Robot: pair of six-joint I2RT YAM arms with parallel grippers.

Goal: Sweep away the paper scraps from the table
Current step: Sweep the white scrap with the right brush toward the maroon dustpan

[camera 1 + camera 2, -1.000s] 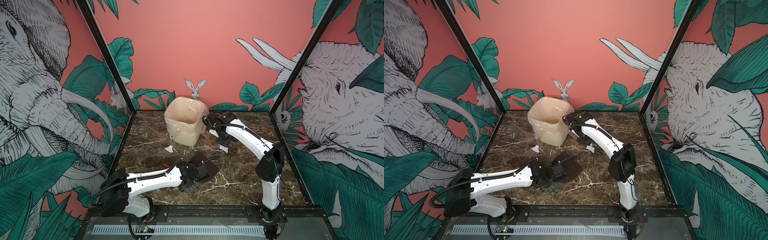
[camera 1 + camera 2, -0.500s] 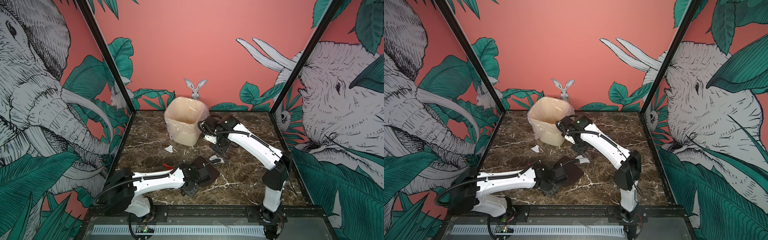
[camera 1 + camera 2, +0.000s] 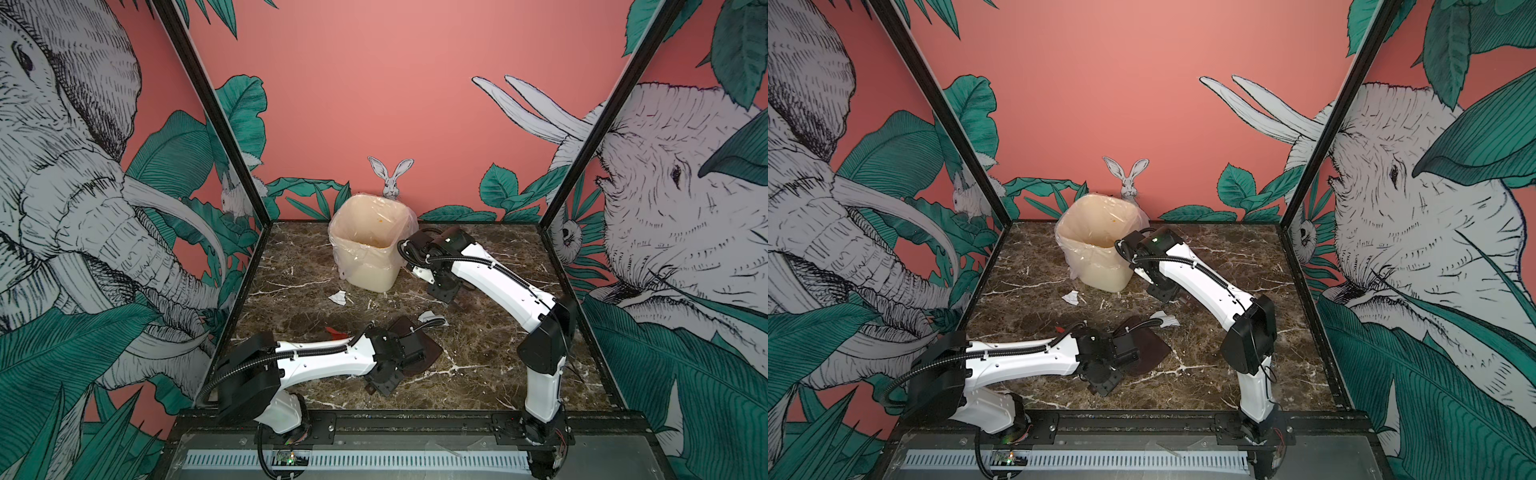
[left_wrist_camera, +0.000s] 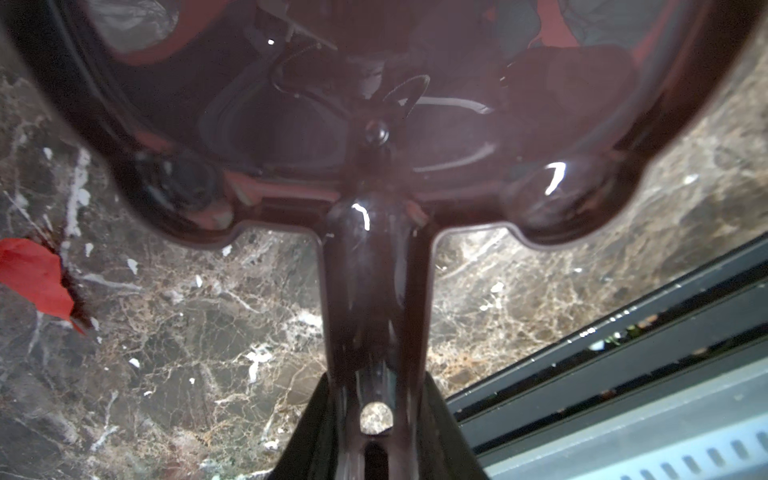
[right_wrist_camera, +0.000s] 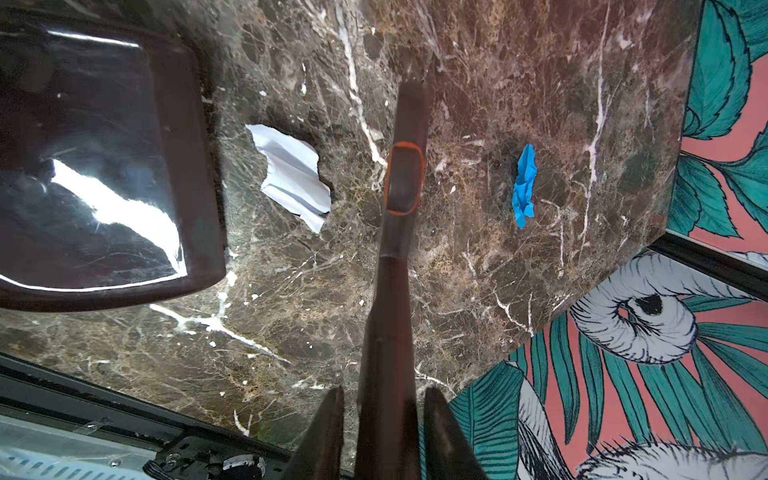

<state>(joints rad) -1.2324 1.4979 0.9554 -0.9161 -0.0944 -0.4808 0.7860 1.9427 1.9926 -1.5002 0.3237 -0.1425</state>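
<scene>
My left gripper (image 3: 402, 354) (image 4: 376, 386) is shut on the handle of a dark brown dustpan (image 3: 419, 345) (image 4: 374, 104) lying low on the table (image 3: 498, 374). My right gripper (image 3: 446, 291) (image 5: 384, 392) is shut on a dark brush handle (image 5: 399, 249), just right of the bin. One white paper scrap (image 3: 432, 319) (image 5: 293, 174) lies at the dustpan's far edge, between pan and brush. A blue scrap (image 5: 524, 187) lies on the other side of the brush. A red scrap (image 3: 336, 332) (image 4: 35, 278) sits left of the dustpan. Another white scrap (image 3: 337, 297) lies in front of the bin.
A cream bin (image 3: 370, 245) with a clear liner stands at the back middle of the table. The black frame (image 3: 415, 415) edges the table's front. Printed walls close in the left, right and back sides.
The right arm swung the brush down beside the bin, and the white scrap slid toward the dustpan. The left arm shifted the dustpan slightly forward and right.
</scene>
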